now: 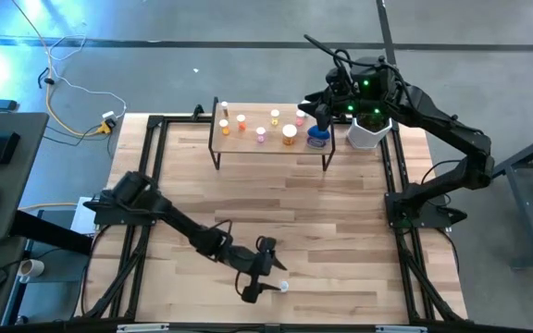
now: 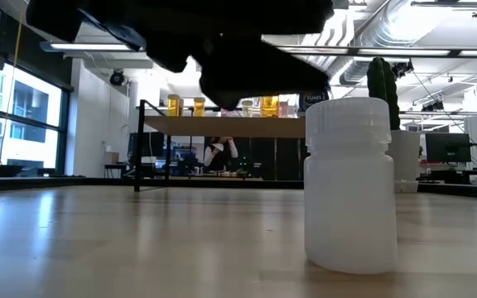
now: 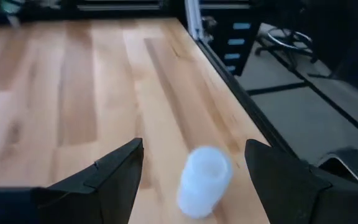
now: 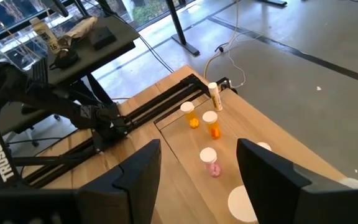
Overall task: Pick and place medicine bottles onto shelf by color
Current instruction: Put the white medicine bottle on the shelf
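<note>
Most medicine bottles (image 1: 259, 123) already stand on the shelf (image 1: 276, 146), while one white bottle (image 1: 285, 287) remains upright on the surface just ahead of and below the left pincer's (image 1: 259, 279) spread, empty fingers; the right pincer (image 1: 322, 116) hovers open above the shelf.

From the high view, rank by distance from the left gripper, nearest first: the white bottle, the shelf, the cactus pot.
1. White bottle: right beside the left gripper, near the table's front edge.
2. Shelf: across the table, at the back.
3. Cactus pot: back right, just past the shelf's right end.
</note>
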Robot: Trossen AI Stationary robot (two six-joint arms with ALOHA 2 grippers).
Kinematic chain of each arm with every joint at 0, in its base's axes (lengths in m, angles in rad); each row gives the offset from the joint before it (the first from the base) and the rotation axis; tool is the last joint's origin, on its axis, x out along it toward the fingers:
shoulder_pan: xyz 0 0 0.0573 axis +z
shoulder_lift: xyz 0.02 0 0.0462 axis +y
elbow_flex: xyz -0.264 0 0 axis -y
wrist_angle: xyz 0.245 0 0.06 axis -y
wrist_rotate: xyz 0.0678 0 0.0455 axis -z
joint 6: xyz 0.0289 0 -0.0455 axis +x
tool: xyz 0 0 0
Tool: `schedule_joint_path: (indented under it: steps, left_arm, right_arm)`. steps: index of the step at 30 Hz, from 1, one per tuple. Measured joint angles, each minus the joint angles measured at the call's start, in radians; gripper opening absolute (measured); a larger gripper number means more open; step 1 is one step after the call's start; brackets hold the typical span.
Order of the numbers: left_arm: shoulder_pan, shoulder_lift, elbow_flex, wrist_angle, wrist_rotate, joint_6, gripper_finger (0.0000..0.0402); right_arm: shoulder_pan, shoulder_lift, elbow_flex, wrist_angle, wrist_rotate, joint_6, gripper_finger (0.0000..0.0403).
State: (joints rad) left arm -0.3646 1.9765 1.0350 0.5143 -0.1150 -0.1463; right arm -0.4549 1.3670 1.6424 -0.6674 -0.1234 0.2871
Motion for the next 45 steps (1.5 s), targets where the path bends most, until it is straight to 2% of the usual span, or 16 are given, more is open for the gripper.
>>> schedule_joint_path:
  steps: [8,15,23,27,34,37,40,45]
  left_arm:
    - [-0.017,0.075,0.005,0.073,0.025,-0.009,0.0268]
    - [-0.017,0.151,0.086,0.072,0.028,-0.008,0.0268]
    - [-0.017,0.177,0.141,-0.019,0.023,-0.042,0.0266]
    - [-0.017,0.177,0.145,-0.038,0.014,-0.043,0.0239]
    - [-0.017,0.176,0.145,-0.044,0.018,-0.065,0.0147]
    - [-0.016,0.169,0.145,-0.050,0.032,-0.097,0.0121]
    - [-0.010,0.150,0.144,-0.081,0.033,-0.131,0.0120]
    - [0.010,0.084,0.145,-0.185,0.010,-0.140,0.0145]
  right_arm:
    - [0.000,0.000,0.000,-0.011,0.000,0.000,0.0201]
    - [0.000,0.001,0.000,-0.039,0.001,0.000,0.0201]
    - [0.000,0.001,0.000,-0.068,0.001,0.000,0.0201]
    - [0.000,0.001,0.000,-0.076,0.001,0.000,0.0201]
    - [0.000,0.001,0.000,-0.076,0.001,0.000,0.0201]
    - [0.000,0.001,0.000,-0.076,0.001,0.000,0.0201]
    - [0.000,0.001,0.000,-0.077,0.001,0.000,0.0201]
    - [0.000,0.001,0.000,-0.085,0.001,0.000,0.0201]
